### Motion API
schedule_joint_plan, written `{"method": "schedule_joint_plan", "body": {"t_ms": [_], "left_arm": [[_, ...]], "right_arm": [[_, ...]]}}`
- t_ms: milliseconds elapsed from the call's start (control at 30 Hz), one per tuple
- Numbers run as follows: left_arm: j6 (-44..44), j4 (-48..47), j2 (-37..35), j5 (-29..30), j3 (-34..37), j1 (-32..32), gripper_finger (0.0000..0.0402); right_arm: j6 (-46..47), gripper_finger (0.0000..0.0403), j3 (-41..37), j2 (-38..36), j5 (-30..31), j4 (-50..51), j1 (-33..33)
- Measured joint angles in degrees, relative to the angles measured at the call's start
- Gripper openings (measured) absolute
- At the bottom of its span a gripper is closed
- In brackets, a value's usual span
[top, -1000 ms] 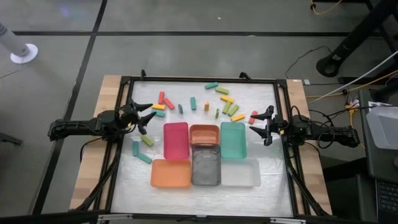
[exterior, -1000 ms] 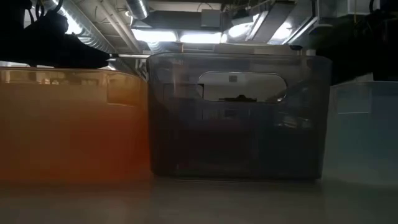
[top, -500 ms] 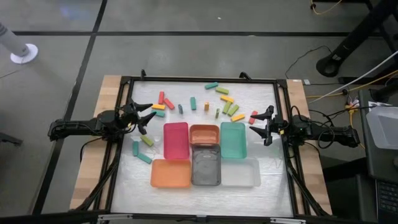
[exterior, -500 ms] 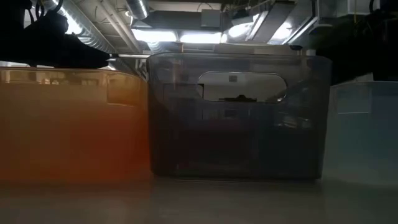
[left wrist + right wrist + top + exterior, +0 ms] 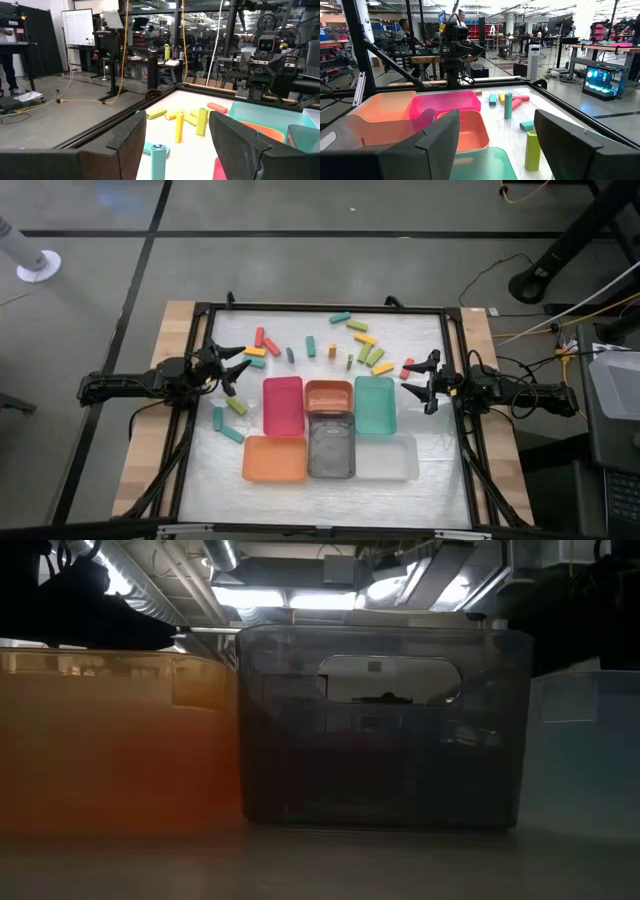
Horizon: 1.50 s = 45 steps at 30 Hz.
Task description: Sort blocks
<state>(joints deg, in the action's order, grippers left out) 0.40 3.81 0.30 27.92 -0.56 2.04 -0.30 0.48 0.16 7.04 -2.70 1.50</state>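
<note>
Six trays [image 5: 330, 430] sit mid-surface [image 5: 440, 490], blocks [image 5: 364, 338] scattered behind them and three [image 5: 225, 427] to their left.

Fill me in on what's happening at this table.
Nothing is being handled at the moment. The left pincer and the right pincer hover open and empty at opposite sides of the table. The blocks lie scattered on the far half, a few near the left pincer. Six trays sit in the middle, and no blocks show inside them, so sorting has not visibly begun.
</note>
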Motion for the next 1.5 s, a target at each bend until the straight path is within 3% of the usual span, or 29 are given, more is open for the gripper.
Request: {"method": "schedule_joint_plan", "body": {"t_ms": [233, 533, 833, 1067, 1300, 1400, 1500], "left_arm": [[-0.61, 0.0, 0.02, 0.0, 0.0, 0.0, 0.0208], [-18.09, 0.02, 0.01, -0.07, 0.01, 0.0, 0.0208], [-8.72, 5.18, 2.09, -2.06, -2.03, 0.63, 0.0208], [-3.94, 11.19, 11.99, -1.82, -7.19, 5.78, 0.0208], [0.2, 14.58, 28.94, -3.04, -14.67, 12.09, 0.0208], [1.24, 9.75, 34.88, -5.36, -19.25, 14.76, 0.0208], [1.77, -2.82, 39.12, -6.55, -25.0, 17.31, 0.0208]], "right_arm": [[0.0, 0.0257, 0.02, -0.01, 0.0, 0.0, 0.0], [0.0, 0.0257, 0.0, 0.0, 0.0, -0.07, 0.0], [0.0, 0.0257, 0.02, -0.01, 0.31, -0.19, 0.01], [-0.02, 0.0257, 0.02, 0.0, 0.92, -0.81, 0.0], [-0.05, 0.0257, -0.01, -0.01, 7.46, -1.12, 0.0], [-0.02, 0.0257, 0.01, 0.0, 8.37, -1.16, 0.0], [-0.02, 0.0257, 0.01, 0.0, 7.65, -1.12, 0.01]]}}
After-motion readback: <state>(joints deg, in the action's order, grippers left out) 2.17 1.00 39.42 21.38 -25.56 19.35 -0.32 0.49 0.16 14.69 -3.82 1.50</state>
